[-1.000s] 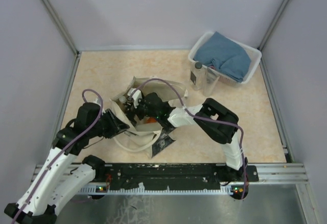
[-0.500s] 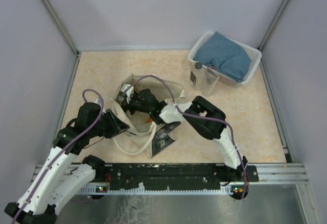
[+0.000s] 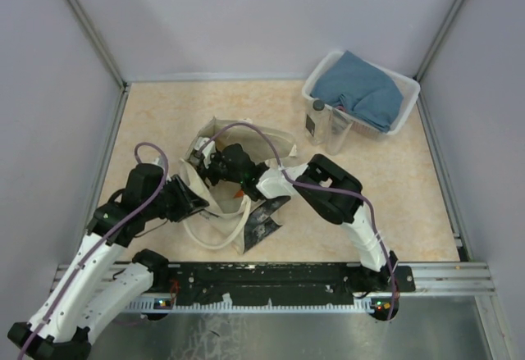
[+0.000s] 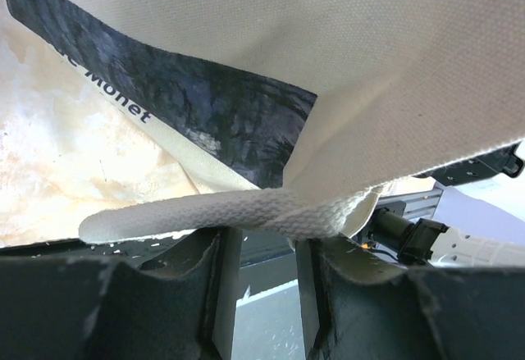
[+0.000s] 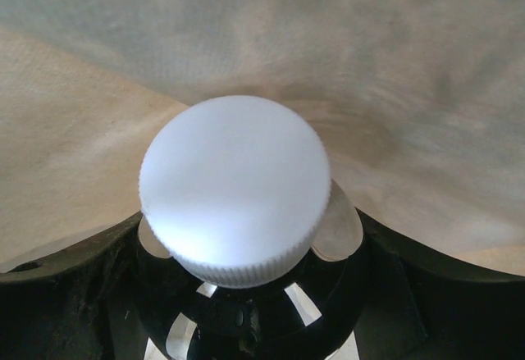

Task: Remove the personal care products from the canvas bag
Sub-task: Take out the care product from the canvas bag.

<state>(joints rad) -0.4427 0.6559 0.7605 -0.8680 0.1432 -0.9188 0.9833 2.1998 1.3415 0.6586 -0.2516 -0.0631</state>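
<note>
The right gripper (image 5: 248, 237) pinches the probably light, rigid, slippery white-capped bottle (image 5: 234, 184) below its cap inside the limp canvas bag (image 4: 394, 65); left gripper (image 4: 267, 245) clamps the strap (image 4: 205, 212)

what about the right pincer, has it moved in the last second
Yes: the right pincer shifted left, farther from the white basket and further across the canvas bag.

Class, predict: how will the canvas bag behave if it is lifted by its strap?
Probably floppy: the canvas bag lies crumpled, its walls folded. Likely sags from the strap, which bends limply. The woven cloth seems grippy, not slippery.
</note>
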